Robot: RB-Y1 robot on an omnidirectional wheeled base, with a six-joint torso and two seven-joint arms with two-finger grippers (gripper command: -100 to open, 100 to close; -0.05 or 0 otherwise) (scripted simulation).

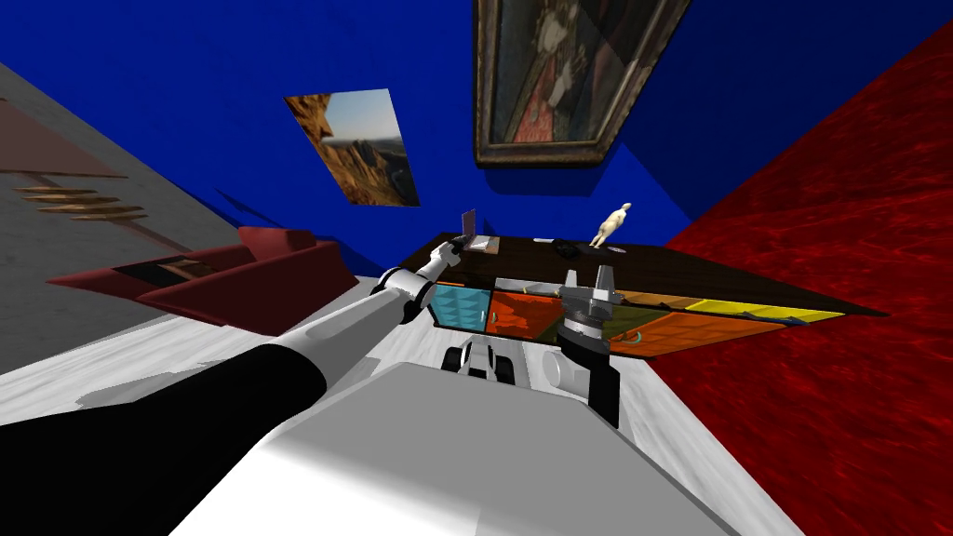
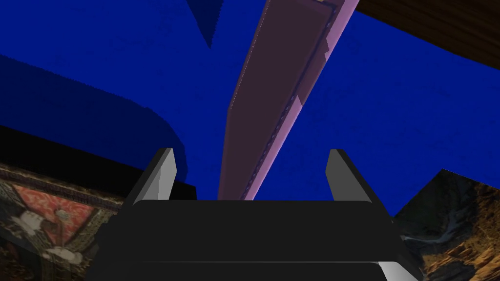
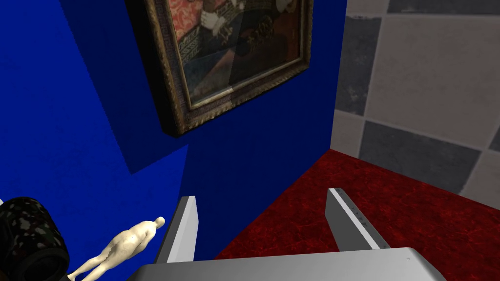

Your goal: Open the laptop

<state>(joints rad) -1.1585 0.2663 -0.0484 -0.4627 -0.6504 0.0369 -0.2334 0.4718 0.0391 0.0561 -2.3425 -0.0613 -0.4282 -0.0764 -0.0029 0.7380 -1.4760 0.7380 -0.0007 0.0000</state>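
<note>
My right gripper [image 1: 590, 272] [image 3: 262, 196] is up in front of the table [image 1: 707, 274], near the middle of its front side. Its two fingers are apart and hold nothing.

The front of the table has coloured boxes [image 1: 521, 314], blue, orange and yellow. The top of the table is dark.

My left arm goes out long to the far left corner of the table top. The left gripper [image 1: 449, 246] [image 2: 250, 152] is there, right by the laptop [image 1: 475, 234] [image 2: 273, 97]. The laptop sits on that corner with its lid up. The lid is dull purple, and its thin edge stands between my two left fingers. The fingers are spread apart with a gap on each side of the lid, so they are not pinching it.

A small cream figure of a person [image 1: 611, 224] [image 3: 128, 241] stands at the far edge of the table, to the right of the laptop. A dark spotted round thing [image 3: 29, 239] is just beside the figure.
</note>
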